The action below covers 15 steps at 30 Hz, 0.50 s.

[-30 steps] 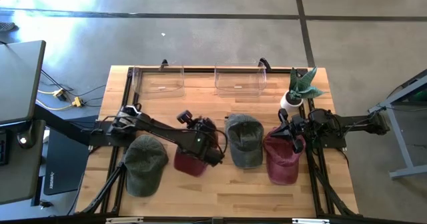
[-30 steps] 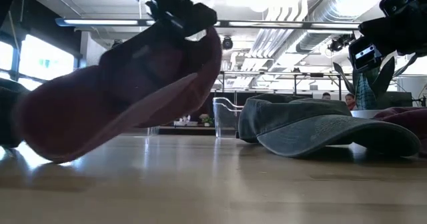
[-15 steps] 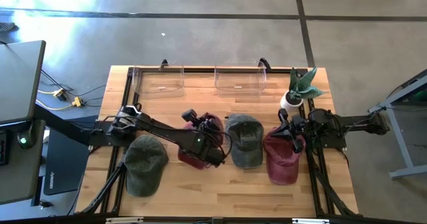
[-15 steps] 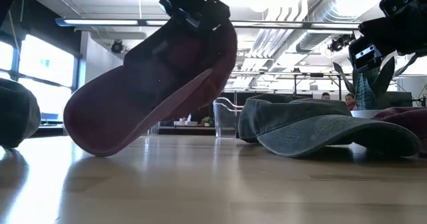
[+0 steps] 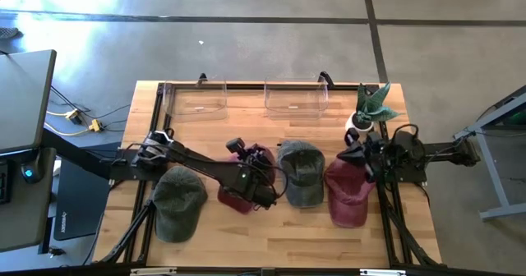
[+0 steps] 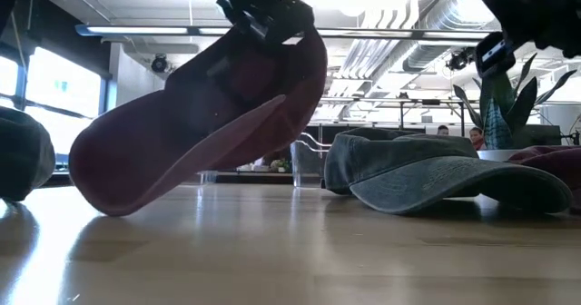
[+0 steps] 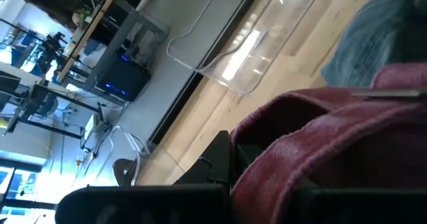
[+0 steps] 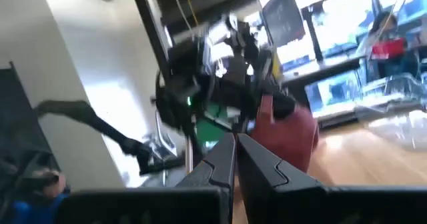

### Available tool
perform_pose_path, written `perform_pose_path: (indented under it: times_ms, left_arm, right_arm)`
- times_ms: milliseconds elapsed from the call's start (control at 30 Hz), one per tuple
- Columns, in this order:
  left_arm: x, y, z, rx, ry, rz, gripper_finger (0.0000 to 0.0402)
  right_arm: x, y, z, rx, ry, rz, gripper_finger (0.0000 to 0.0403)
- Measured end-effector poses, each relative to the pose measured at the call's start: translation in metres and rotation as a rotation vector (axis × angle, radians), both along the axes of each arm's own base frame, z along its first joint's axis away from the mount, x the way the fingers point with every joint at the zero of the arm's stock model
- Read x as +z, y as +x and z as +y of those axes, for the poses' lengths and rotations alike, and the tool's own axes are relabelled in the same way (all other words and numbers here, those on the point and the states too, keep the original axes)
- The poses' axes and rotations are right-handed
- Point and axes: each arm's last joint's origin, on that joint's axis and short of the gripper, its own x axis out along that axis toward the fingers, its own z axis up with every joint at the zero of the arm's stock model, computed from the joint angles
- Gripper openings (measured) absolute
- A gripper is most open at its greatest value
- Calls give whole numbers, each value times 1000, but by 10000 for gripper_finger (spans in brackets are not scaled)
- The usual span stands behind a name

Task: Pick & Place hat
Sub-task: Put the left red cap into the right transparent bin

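My left gripper [image 5: 256, 177] is near the table's middle, shut on a maroon hat [image 5: 235, 199], which fills the left of the low view [image 6: 200, 114]. My right gripper [image 5: 355, 155] hovers shut over the far edge of a second maroon hat [image 5: 348, 195] lying on the table's right side. In the right wrist view its fingers [image 8: 235, 144] meet and touch nothing. A grey-green hat [image 5: 300, 172] rests flat between the two maroon ones. An olive hat [image 5: 179, 202] lies on the left. My left gripper pinches a fold of the maroon hat's cloth [image 7: 313, 151] between its two fingers, at the hat's high end [image 6: 289, 33], coming from above. The hat hangs tilted below the fingers, its low end [image 6: 113, 196] down at the table; whether it touches the wood I cannot tell.
Two clear plastic bins [image 5: 197, 100] [image 5: 296, 98] stand along the far edge. A potted plant [image 5: 370, 108] sits at the far right corner, close to my right arm. Bare wood [image 5: 271, 231] lies along the near edge.
My left gripper has carried the maroon hat a little toward the table's right and raised it, so the hat has tipped more steeply, then settled slightly lower. My right gripper has risen and tipped above the right maroon hat.
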Motion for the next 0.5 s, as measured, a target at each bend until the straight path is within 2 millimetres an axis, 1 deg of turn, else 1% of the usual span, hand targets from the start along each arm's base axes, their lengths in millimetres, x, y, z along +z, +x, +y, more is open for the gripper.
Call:
perform_pose_path:
  times_ms: [67,133,200,300,333,400,467,500]
  left_arm:
    - [-10,-5,3,32,3,3,1]
    - [-19,-14,12,94,-8,13,1]
    - [-28,-19,26,174,-48,2,0]
    - [-43,-20,49,298,-137,26,0]
    - [-45,-19,54,319,-164,30,0]
    - [-43,-13,61,306,-184,0,0]
    - [-41,-7,60,270,-198,-16,0]
    - [-37,-7,60,256,-205,-23,0]
  right_arm:
    - [-1,0,1,17,-35,5,12]
    - [-5,2,1,19,-68,44,12]
    - [-9,5,0,-12,-76,89,12]
    - [-13,8,-1,-45,-47,141,12]
    - [-14,9,-1,-46,-30,154,12]
    - [-12,10,-1,-41,1,147,12]
    - [-11,11,1,22,-3,135,12]
    - [-11,12,3,80,-25,130,12]
